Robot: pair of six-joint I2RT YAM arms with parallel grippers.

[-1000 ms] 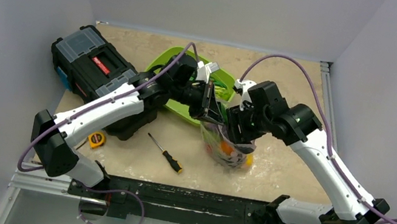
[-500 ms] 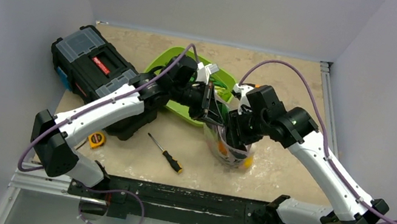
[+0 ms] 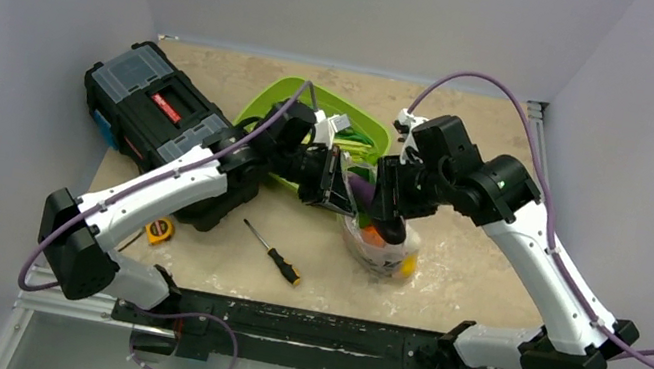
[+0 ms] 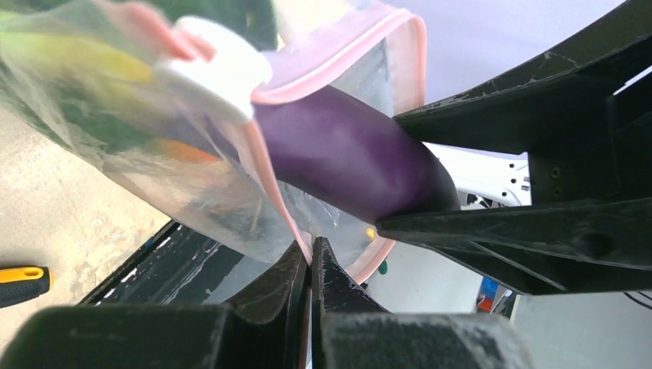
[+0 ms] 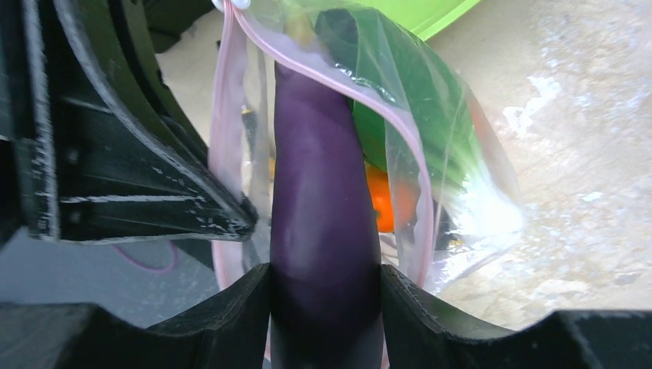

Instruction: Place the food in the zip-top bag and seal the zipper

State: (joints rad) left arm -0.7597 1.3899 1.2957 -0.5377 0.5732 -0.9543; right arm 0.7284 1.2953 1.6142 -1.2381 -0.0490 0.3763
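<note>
One purple eggplant (image 5: 323, 200) in right gripper (image 5: 323, 307), nose in clear plastic bag (image 5: 461, 192); left gripper (image 4: 311, 265) tight on pink zipper (image 4: 269, 165); green tray (image 3: 267, 101) at 11 o'clock.

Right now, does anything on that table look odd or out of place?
A screwdriver, a yellow tape measure and a black toolbox lie left of the zip-top bag, odd company for toy food. Nothing looks spilled.

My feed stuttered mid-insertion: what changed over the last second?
The right end effector, gripping the eggplant, swung back from low over the zip-top bag toward the far side, so the eggplant now shows at the bag's mouth. The left end effector shifted slightly left, staying pinched on the zipper. Tray, toolbox, screwdriver and tape measure stayed put.
</note>
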